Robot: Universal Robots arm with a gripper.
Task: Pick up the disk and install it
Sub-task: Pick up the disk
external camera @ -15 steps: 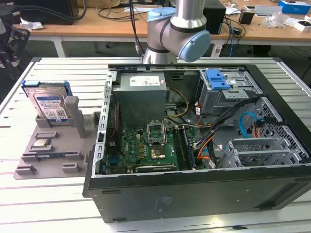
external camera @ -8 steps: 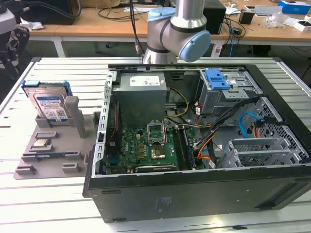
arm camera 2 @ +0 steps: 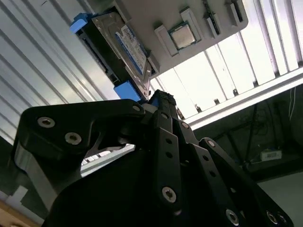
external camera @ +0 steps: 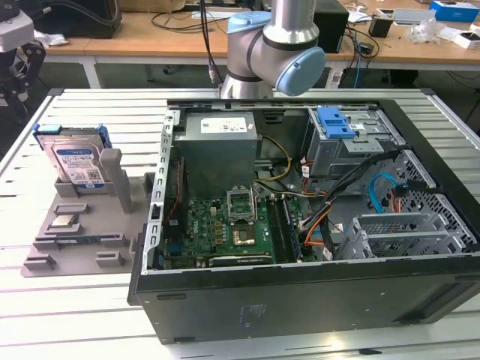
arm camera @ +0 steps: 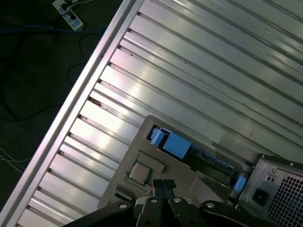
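The disk (external camera: 75, 159) is a silver drive with a white-and-blue label in a blue carrier. It stands leaning in a grey holder (external camera: 82, 240) on the slatted table, at the exterior view's left. My gripper (external camera: 21, 64) hangs above and beyond it at the far upper left, touching nothing. In the second wrist view the disk (arm camera 2: 125, 45) lies past the black fingertips (arm camera 2: 161, 100), which meet at a point; the gripper (arm camera 2: 158, 97) is shut and holds nothing. The first wrist view looks down on the disk's blue carrier (arm camera: 177, 144), beyond the gripper (arm camera: 163, 185).
An open computer case (external camera: 300, 300) lies on its side at the exterior view's right, with motherboard, cables and a drive cage (external camera: 352, 146) holding a bare blue bracket (external camera: 335, 122). A small square chip (external camera: 66, 220) rests on the holder. The table edge (arm camera: 71, 109) drops to a dark floor.
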